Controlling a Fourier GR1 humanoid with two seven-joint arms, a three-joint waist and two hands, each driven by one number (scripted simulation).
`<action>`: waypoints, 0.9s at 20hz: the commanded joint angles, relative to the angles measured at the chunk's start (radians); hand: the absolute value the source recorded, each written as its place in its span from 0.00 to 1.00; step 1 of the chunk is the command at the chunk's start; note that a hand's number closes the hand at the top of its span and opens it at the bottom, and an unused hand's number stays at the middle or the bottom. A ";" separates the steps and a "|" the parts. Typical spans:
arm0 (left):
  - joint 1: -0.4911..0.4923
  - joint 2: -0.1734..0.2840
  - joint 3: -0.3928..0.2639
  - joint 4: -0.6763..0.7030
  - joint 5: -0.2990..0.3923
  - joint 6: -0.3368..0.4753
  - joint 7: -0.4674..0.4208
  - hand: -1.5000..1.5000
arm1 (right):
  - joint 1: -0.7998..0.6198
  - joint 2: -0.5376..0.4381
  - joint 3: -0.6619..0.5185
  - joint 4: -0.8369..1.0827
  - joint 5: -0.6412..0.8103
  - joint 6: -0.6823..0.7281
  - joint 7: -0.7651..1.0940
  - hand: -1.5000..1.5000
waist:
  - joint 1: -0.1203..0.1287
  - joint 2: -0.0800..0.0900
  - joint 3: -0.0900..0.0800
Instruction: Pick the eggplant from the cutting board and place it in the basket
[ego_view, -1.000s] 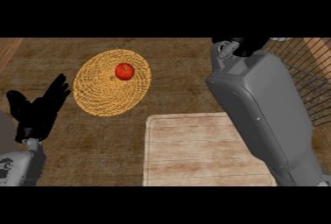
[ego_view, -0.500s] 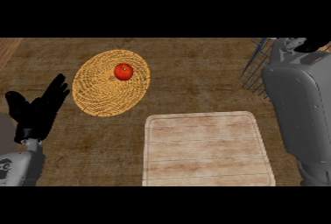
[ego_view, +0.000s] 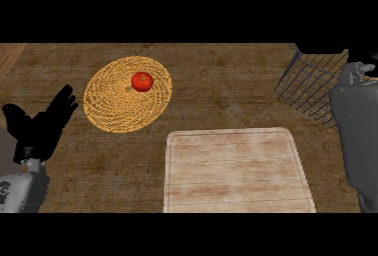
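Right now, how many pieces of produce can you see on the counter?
1: a red tomato on the woven mat, upper left. The cutting board shows no eggplant; it may be hidden near the right arm by the wire basket.

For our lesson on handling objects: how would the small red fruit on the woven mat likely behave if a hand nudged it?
The red fruit looks round and smooth, so it would probably roll rather than slide. The woven mat looks flat, with no raised rim, so it may roll off onto the counter. Its glossy skin could be somewhat slippery.
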 joint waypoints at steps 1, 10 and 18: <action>0.040 -0.010 -0.009 -0.090 -0.005 0.007 0.051 0.50 | 0.068 0.035 0.007 0.036 0.013 -0.087 -0.051 1.00 | 0.005 -0.001 0.000; 0.026 -0.012 0.018 -0.083 -0.006 0.002 0.030 0.50 | 0.054 -0.047 -0.121 0.230 -0.059 -0.229 -0.172 0.00 | 0.007 0.001 0.000; -0.034 -0.040 0.000 -0.006 -0.046 0.030 0.014 0.50 | 0.033 -0.041 -0.220 0.111 -0.159 -0.323 -0.154 0.00 | -0.004 0.000 0.000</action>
